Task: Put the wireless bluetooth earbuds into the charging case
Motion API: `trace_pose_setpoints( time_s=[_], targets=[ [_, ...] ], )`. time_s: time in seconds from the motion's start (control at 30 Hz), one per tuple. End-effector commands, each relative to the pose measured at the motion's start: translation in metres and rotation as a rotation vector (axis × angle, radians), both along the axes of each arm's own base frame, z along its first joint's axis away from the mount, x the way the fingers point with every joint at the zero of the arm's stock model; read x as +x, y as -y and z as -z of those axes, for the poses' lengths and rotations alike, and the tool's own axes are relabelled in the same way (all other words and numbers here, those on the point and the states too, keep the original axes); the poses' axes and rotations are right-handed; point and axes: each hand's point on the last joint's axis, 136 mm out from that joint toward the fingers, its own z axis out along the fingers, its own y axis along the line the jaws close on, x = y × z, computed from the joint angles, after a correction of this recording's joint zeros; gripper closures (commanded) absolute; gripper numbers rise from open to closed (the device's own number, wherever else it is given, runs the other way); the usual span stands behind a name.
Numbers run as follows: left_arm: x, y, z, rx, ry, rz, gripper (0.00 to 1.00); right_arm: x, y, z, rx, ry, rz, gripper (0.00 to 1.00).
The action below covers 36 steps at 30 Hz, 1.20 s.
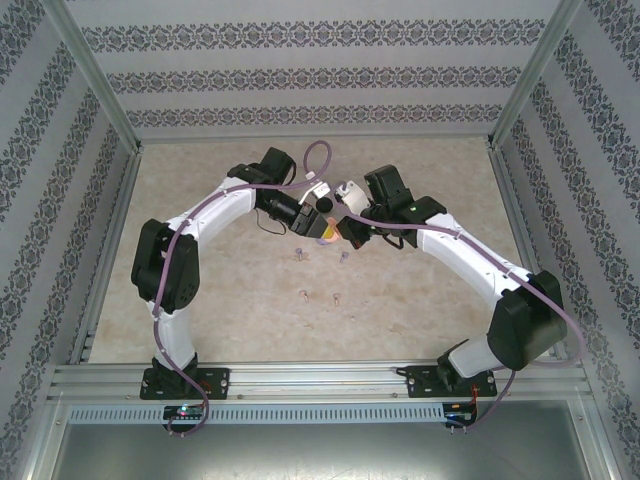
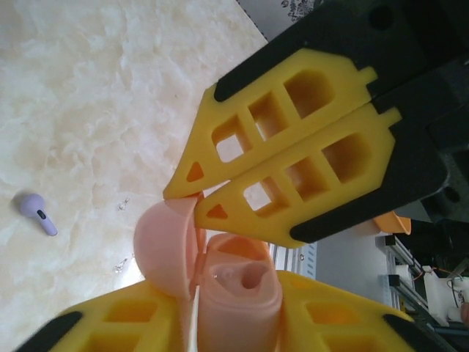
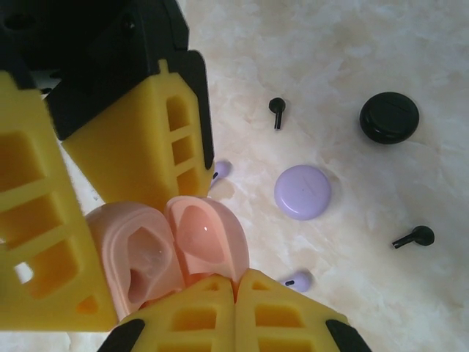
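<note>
A pink charging case [image 2: 238,301] hangs above the table with its lid [image 2: 163,249] swung open. My left gripper [image 2: 229,312] is shut on its base [image 3: 138,257], one yellow finger on each side. My right gripper [image 3: 234,284] is shut, its joined fingertips [image 2: 192,192] touching the lid's rim [image 3: 209,238]. The case's sockets look bare. On the table lie loose earbuds: two black ones [image 3: 277,111] [image 3: 415,237] and two pale purple ones [image 3: 220,170] [image 3: 299,280]. One purple bud [image 2: 35,213] also shows in the left wrist view. Both grippers [image 1: 325,232] meet over the table's far middle.
A round purple case [image 3: 302,191] and a round black case [image 3: 389,117] lie shut on the marble table [image 1: 420,290]. Several small buds [image 1: 305,295] are scattered in front of the grippers. Patterned walls and metal rails [image 1: 320,378] enclose the table.
</note>
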Motion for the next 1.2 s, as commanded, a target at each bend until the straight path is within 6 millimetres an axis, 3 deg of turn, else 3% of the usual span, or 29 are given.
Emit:
trace_pose_setpoints(
  time_s=[0.0,0.13,0.23,0.3,0.33,0.5,0.63,0.77,0.9,0.97,1.07,1.17],
  targets=[
    [0.003,0.001,0.004,-0.021,0.016,0.007,0.80,0.005,-0.007,-0.018,0.041,0.031,-0.004,1.00],
    [0.003,0.001,0.003,-0.026,0.013,0.003,1.00,0.007,-0.004,-0.020,0.047,0.037,0.016,1.00],
    [0.004,0.001,0.003,-0.031,0.023,-0.008,1.00,0.009,-0.001,-0.026,0.056,0.048,0.043,0.98],
    [0.007,-0.001,0.003,-0.029,0.039,-0.030,1.00,0.010,0.004,-0.034,0.070,0.057,0.073,0.66],
    [0.010,-0.003,0.002,-0.028,0.055,-0.049,1.00,0.009,0.009,-0.038,0.080,0.058,0.091,0.58],
    [0.031,-0.025,-0.007,-0.034,0.126,-0.198,1.00,-0.011,0.032,-0.067,0.164,0.061,0.176,0.44],
    [0.038,-0.042,-0.017,-0.013,0.213,-0.307,1.00,-0.033,0.053,-0.070,0.224,0.028,0.286,0.36],
    [0.037,-0.052,-0.026,-0.006,0.288,-0.379,1.00,-0.040,0.075,-0.046,0.214,-0.069,0.470,0.34],
    [0.043,-0.070,-0.026,0.040,0.491,-0.502,1.00,-0.050,0.077,-0.017,0.218,-0.186,0.564,0.33],
    [0.044,-0.087,-0.025,0.097,0.662,-0.600,1.00,-0.054,0.079,-0.002,0.198,-0.222,0.612,0.33],
    [0.047,-0.117,-0.028,0.185,0.752,-0.745,1.00,-0.059,0.080,0.015,0.186,-0.275,0.657,0.33],
    [0.037,-0.121,-0.038,0.102,0.848,-0.777,1.00,-0.061,0.079,0.025,0.175,-0.297,0.691,0.33]
  ],
)
